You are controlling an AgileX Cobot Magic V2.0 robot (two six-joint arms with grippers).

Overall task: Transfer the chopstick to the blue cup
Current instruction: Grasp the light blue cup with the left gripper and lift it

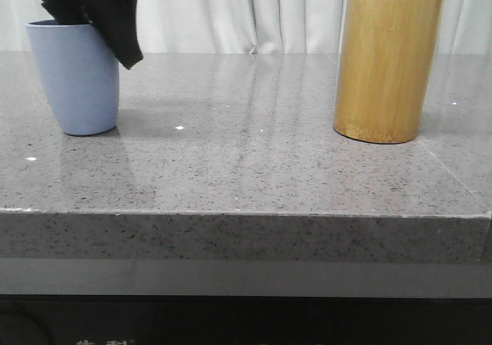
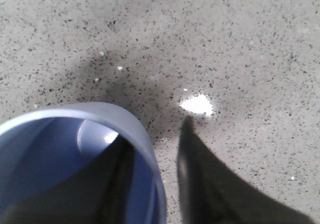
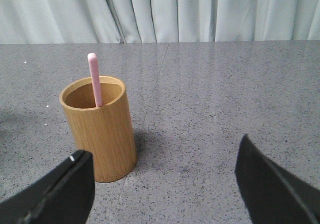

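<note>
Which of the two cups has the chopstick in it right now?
The bamboo cup, the taller yellow-brown cylinder on the right side of the table. A pink chopstick sticks up out of it. The blue cup on the left shows none.

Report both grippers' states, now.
Left gripper: open, fingers straddling the blue cup rim, holding nothing visible.
Right gripper: open wide, empty, facing the bamboo holder with a chopstick inside.
</note>
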